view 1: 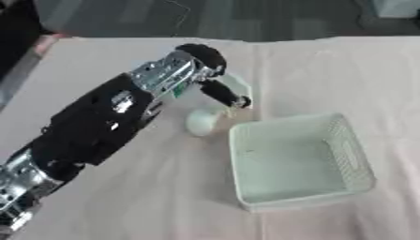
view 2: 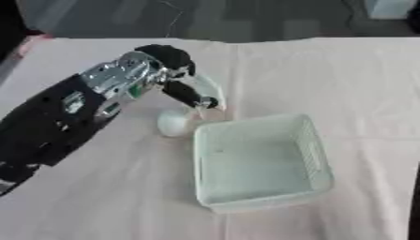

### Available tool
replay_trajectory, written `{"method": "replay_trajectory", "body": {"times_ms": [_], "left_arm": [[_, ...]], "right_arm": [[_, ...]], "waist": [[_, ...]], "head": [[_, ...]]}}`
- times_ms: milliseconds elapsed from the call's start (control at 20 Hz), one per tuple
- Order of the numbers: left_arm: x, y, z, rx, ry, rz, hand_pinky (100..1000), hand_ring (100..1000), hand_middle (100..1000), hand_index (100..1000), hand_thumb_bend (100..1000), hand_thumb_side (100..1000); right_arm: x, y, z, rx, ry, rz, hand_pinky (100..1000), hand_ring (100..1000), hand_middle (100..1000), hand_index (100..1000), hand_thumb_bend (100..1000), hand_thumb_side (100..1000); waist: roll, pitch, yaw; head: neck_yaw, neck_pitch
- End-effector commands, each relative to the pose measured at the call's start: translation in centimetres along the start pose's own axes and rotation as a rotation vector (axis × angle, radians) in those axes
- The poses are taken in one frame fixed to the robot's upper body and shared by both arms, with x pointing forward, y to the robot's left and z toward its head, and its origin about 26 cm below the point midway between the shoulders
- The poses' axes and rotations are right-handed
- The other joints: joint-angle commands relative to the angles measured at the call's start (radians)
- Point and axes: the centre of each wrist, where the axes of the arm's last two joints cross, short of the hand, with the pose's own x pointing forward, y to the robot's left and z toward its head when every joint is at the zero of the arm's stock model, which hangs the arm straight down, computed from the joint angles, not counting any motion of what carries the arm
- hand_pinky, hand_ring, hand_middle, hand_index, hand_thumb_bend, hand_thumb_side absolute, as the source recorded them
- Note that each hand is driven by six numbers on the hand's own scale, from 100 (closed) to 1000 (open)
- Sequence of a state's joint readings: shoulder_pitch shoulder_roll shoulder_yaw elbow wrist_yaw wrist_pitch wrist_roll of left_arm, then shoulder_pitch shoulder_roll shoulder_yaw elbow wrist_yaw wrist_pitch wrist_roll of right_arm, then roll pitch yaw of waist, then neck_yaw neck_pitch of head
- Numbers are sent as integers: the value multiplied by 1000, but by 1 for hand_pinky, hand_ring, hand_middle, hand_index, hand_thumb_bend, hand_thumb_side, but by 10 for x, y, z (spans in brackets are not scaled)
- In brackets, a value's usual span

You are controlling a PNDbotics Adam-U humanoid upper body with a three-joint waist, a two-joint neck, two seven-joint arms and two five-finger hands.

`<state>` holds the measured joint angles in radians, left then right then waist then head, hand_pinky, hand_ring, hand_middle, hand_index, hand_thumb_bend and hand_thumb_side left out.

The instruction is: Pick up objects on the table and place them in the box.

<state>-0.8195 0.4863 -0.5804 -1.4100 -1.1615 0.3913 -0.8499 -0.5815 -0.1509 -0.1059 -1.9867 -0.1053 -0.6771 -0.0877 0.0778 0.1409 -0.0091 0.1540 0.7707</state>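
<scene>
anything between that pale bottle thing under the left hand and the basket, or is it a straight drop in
Nothing visible blocks it. The left hand is reaching over a pale bottle-like object just off the white basket's far-left corner. The basket looks empty and open-topped, and only bare tablecloth lies around it. The one hurdle is the basket's own rim, which the object probably must clear.

Pale pinkish cloth-covered table (view 1: 164, 201), dark grey floor (view 1: 246, 18) beyond its far edge
</scene>
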Motion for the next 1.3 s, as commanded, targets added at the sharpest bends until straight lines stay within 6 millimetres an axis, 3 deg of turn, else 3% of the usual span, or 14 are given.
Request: {"method": "replay_trajectory", "body": {"times_ms": [50,400,600,900,950,1000,1050,1150,1200,1250,1300], "left_arm": [[-5,-4,-8,-75,67,42,793,847,874,870,495,1000],[1,-14,-13,-64,35,57,751,793,834,841,451,1000],[2,-21,-17,-19,22,68,656,689,748,764,454,1000],[2,-41,-29,-39,33,52,414,464,521,614,529,694],[1,-44,-31,-50,38,52,403,455,515,609,533,686],[-2,-46,-33,-61,48,57,303,361,453,549,529,613],[-5,-48,-35,-67,59,64,263,327,428,525,479,574],[-14,-49,-38,-58,94,91,148,241,380,484,100,425],[-19,-49,-38,-42,115,106,100,191,353,465,100,436],[-23,-50,-39,-27,137,120,100,115,275,445,100,466],[-28,-52,-40,-18,158,132,100,100,222,427,100,446]], "right_arm": [[2,4,-8,4,-30,-16,595,558,568,661,100,1000],[1,7,-9,-4,-35,-28,595,558,565,661,100,1000],[1,8,-9,-7,-36,-34,595,558,564,661,100,1000],[1,10,-10,-11,-37,-38,595,559,562,661,100,1000],[1,10,-10,-11,-37,-38,595,559,562,661,100,1000],[1,10,-10,-12,-37,-38,595,559,561,661,100,1000],[1,10,-11,-12,-37,-38,595,559,561,661,100,1000],[1,10,-11,-12,-37,-37,595,559,561,661,100,1000],[1,9,-11,-11,-36,-36,595,559,561,661,100,1000],[1,9,-11,-11,-35,-35,595,559,560,661,100,1000],[1,9,-11,-11,-35,-35,595,559,559,659,100,1000]], "waist": [[-5,-10,-1],[-9,-5,-11],[-8,-4,-15],[-10,-2,-19],[-10,-1,-20],[-11,0,-20],[-11,0,-21],[-11,1,-20],[-11,1,-20],[-10,1,-20],[-10,1,-20]], "head": [[16,-1],[26,-1],[35,-1],[43,-1],[45,-1],[47,-1],[48,-1],[39,-1],[35,-1],[31,-1],[29,-1]]}}
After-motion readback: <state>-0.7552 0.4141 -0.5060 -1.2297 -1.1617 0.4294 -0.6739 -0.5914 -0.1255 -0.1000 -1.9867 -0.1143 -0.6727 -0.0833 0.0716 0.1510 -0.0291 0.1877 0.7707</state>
